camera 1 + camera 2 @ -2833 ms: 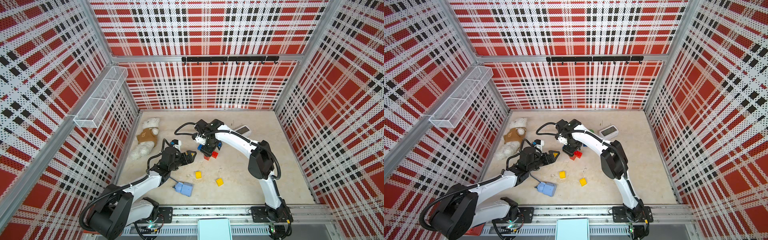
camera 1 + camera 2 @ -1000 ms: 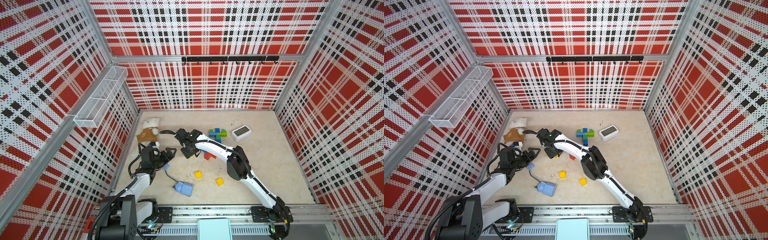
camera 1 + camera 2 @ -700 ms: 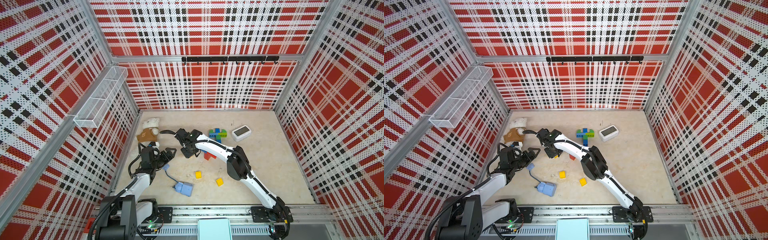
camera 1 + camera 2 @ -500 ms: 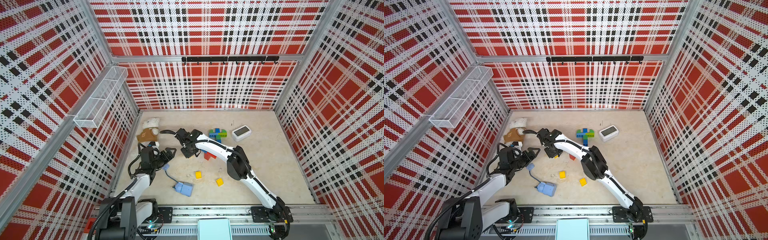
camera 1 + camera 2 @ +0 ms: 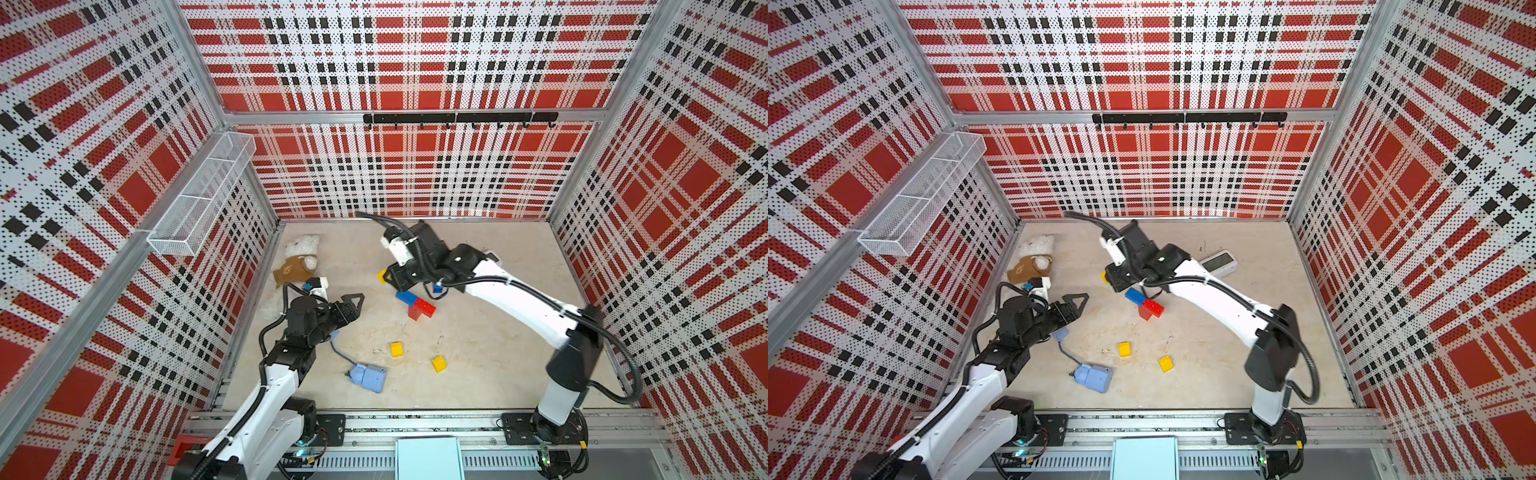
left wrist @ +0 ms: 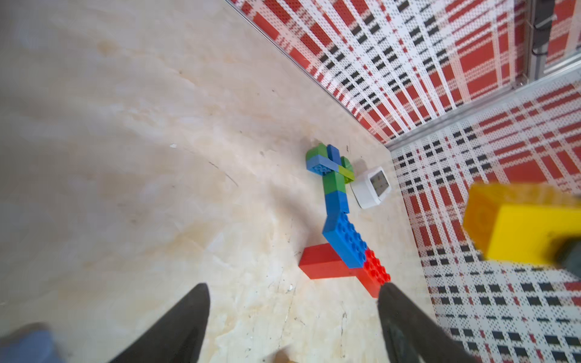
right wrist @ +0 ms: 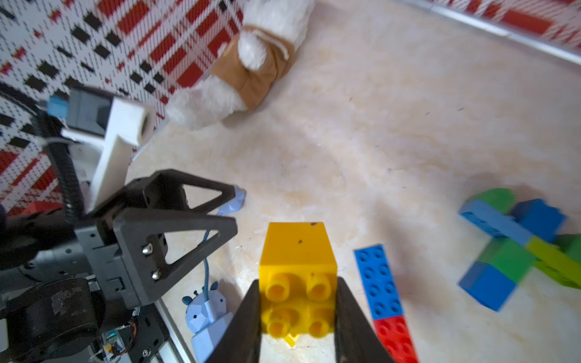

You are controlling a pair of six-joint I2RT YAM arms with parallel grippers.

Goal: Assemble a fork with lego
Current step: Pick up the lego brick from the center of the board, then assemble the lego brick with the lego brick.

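My right gripper (image 7: 298,283) is shut on a yellow lego brick (image 7: 297,251), held above the table's back middle; in both top views only a corner of the brick (image 5: 381,276) (image 5: 1104,276) shows. A blue oblong brick (image 5: 406,297) (image 5: 1134,296) joined to red bricks (image 5: 424,307) (image 6: 323,265) lies just in front. The green, blue and lime assembly (image 6: 334,185) (image 7: 509,251) lies behind them, mostly hidden under the right arm in the top views. My left gripper (image 5: 353,305) (image 6: 292,289) is open and empty, left of the red bricks. Two yellow bricks (image 5: 396,349) (image 5: 439,364) lie nearer the front.
A pale-blue box with a cord (image 5: 368,377) (image 5: 1092,377) lies at front centre, by the left arm. A plush toy (image 5: 301,259) rests against the left wall. A white timer (image 5: 1219,262) (image 6: 372,187) sits at the back. A wire basket (image 5: 199,199) hangs on the left wall.
My right gripper has shut on the yellow brick and risen with it, and its arm now covers the assembly in the top views. The left gripper, still open, has shifted slightly right.
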